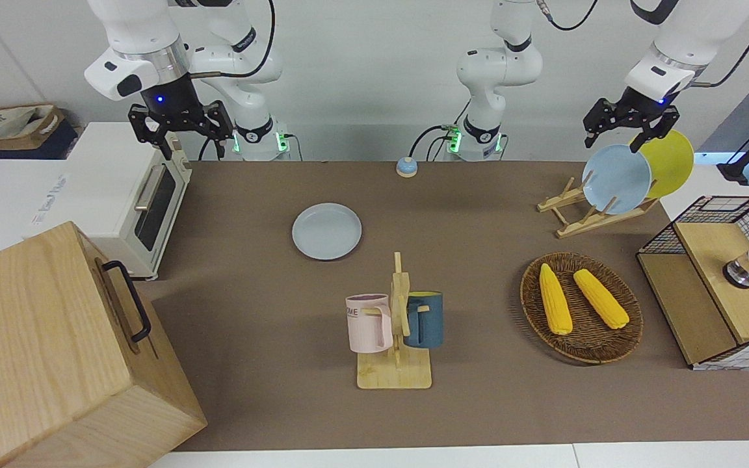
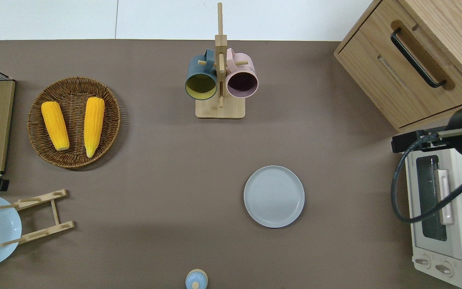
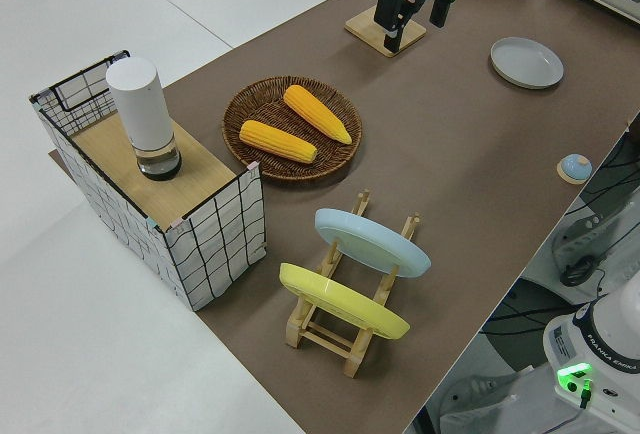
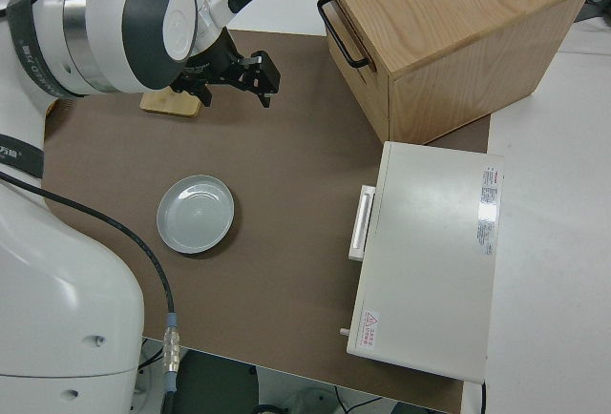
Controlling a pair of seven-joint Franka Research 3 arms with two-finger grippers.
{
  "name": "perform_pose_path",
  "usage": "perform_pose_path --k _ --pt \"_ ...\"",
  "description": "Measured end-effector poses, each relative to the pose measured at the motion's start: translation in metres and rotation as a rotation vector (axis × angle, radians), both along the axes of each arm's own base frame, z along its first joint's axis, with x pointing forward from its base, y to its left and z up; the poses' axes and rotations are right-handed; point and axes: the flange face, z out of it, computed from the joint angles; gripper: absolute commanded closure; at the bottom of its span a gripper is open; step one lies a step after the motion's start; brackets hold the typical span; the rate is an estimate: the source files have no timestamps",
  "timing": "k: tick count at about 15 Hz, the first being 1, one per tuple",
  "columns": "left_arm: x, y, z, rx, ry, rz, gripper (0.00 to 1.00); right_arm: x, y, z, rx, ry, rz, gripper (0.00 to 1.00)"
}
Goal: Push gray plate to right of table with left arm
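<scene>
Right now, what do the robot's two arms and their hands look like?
Both arms are white, rounded and multi-jointed, with black bands at the joints and black cables looping along them. Each ends in a black two-finger hand, the left hand and the right hand, with a small blue light above it. Green lights glow at the bases.

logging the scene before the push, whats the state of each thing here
gray plate: flat on the table, empty, untouched
left gripper: raised, fingers open, empty
right gripper: parked, fingers open, empty
sky-blue plate: on edge in the plate rack
yellow plate: on edge in the same rack
two corn cobs: lying in the wicker basket
two mugs: hung on the mug rack
toaster oven: door closed
wooden cabinet: drawer closed
</scene>
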Motion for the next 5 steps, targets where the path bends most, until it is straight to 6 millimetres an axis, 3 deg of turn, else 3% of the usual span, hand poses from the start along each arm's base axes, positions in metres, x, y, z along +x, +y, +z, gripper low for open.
perform_pose_path --k 5 --pt "-0.0001 0.0001 0.0 0.001 0.001 0.041 0.0 0.0 0.0 0.0 0.0 0.0 0.0 0.017"
